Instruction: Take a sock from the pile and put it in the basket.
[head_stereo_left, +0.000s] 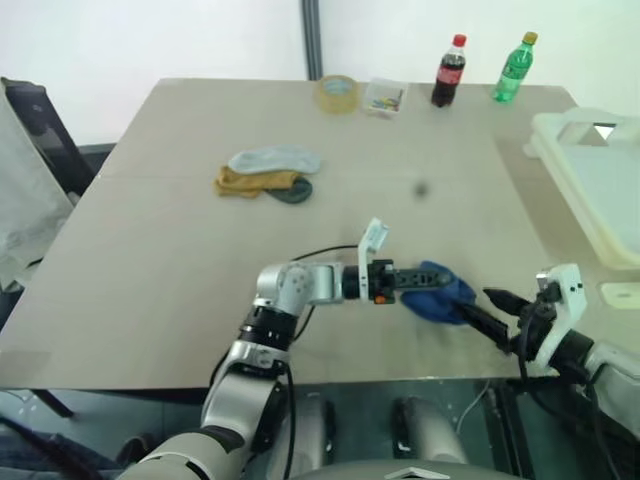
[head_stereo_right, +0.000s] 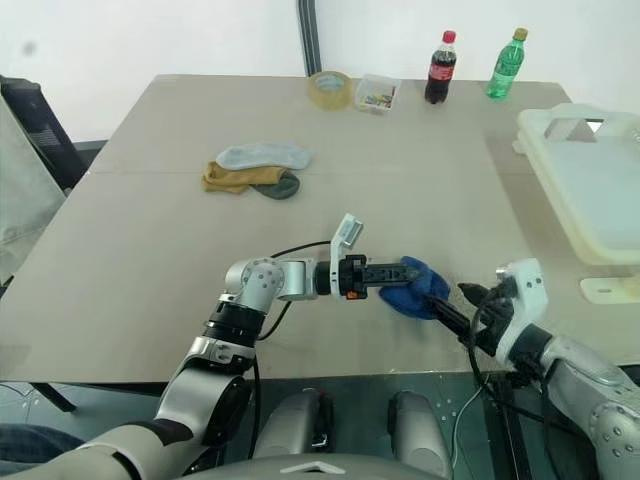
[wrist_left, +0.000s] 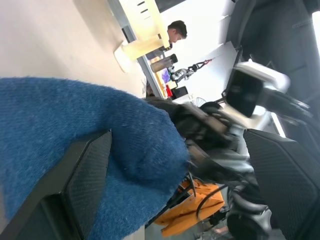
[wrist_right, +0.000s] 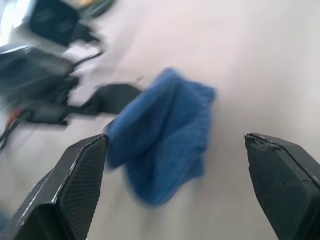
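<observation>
Sock (head_stereo_left: 440, 292) is seen near table (head_stereo_left: 150, 250) front edge, btwn left gripper (head_stereo_left: 418, 284) on its left & right gripper (head_stereo_left: 492, 312) on its right. Pile (head_stereo_left: 270, 172) is placed farther back, left of centre. Tape roll (head_stereo_left: 337, 93), small box (head_stereo_left: 385, 96) & two bottles (head_stereo_left: 449, 70) are lined along far edge. Basket (head_stereo_left: 600, 180) is set at table's right side.

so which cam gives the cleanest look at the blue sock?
The left eye view: the whole blue sock shows, lying on the table under the left pincer, with the right pincer beside it. The right eye view shows the same. The right wrist view shows it blurred; the left wrist view only part of it.
</observation>
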